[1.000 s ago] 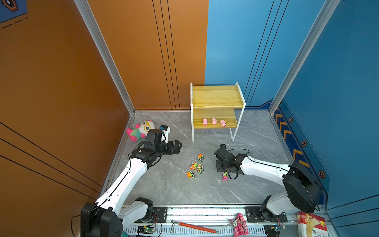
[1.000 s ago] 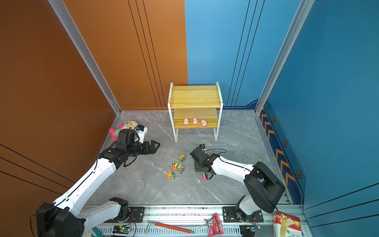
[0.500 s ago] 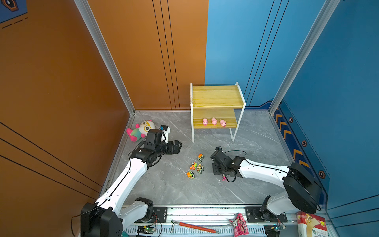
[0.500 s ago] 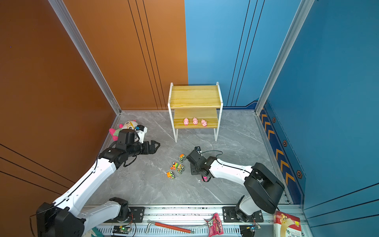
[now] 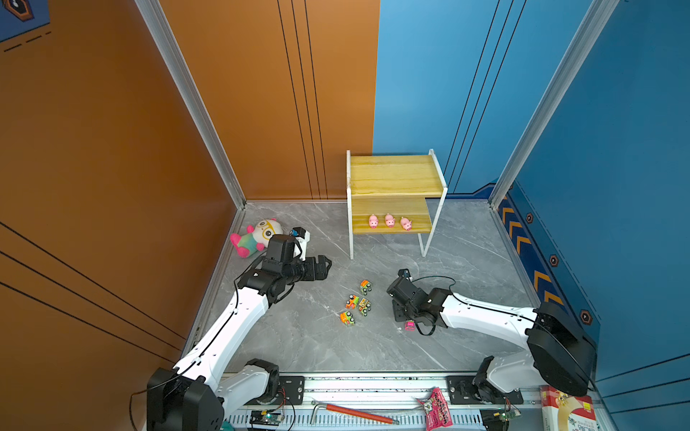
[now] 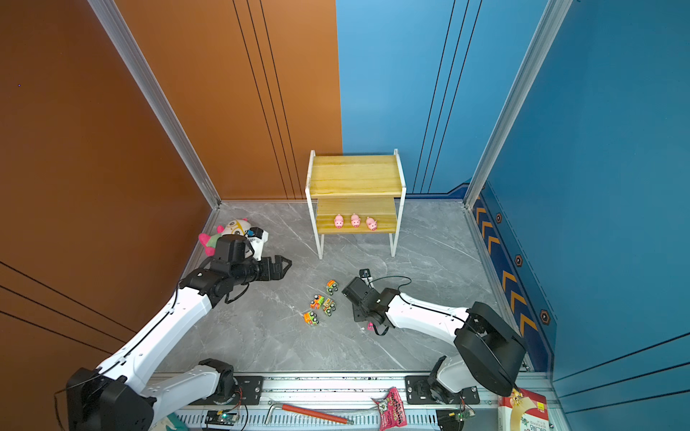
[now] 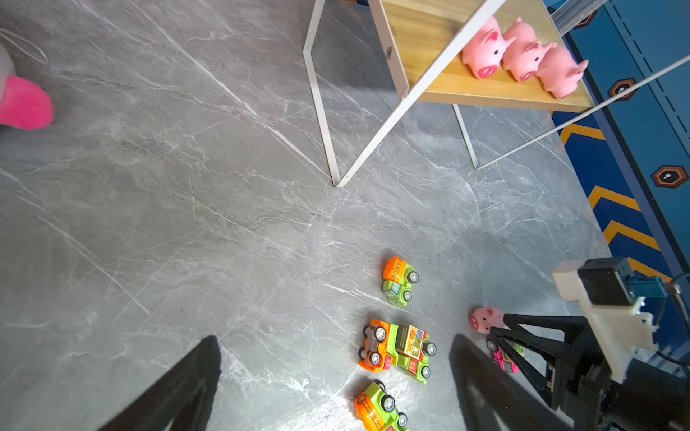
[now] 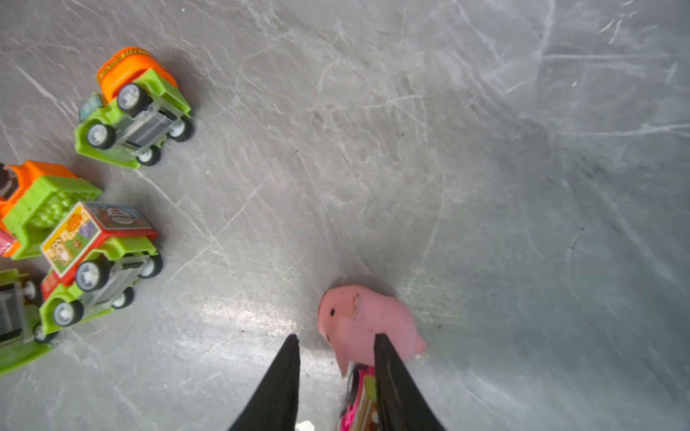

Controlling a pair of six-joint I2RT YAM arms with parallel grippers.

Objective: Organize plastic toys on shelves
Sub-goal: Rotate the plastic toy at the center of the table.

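On the table (image 5: pixel 298 336), the shelves (image 5: pixel 395 175), upper centre, hold three pigs (image 5: pixel 389 221) on the lower board. Left gripper (image 5: pixel 324 265), mid-left, hangs spread, empty. Right gripper (image 5: pixel 401 317), lower centre-right, jaws narrowly apart, clamps nothing: seemingly fetching the fourth pig (image 8: pixel 358 313), which needs centring, then pinching. Only wrist views show that pig, beneath the gripper.

Pink pigs (image 5: pixel 389 221), orange-green trucks (image 5: pixel 354 301), yellowish shelves (image 5: pixel 395 175), grey marbled floor (image 5: pixel 298 336)
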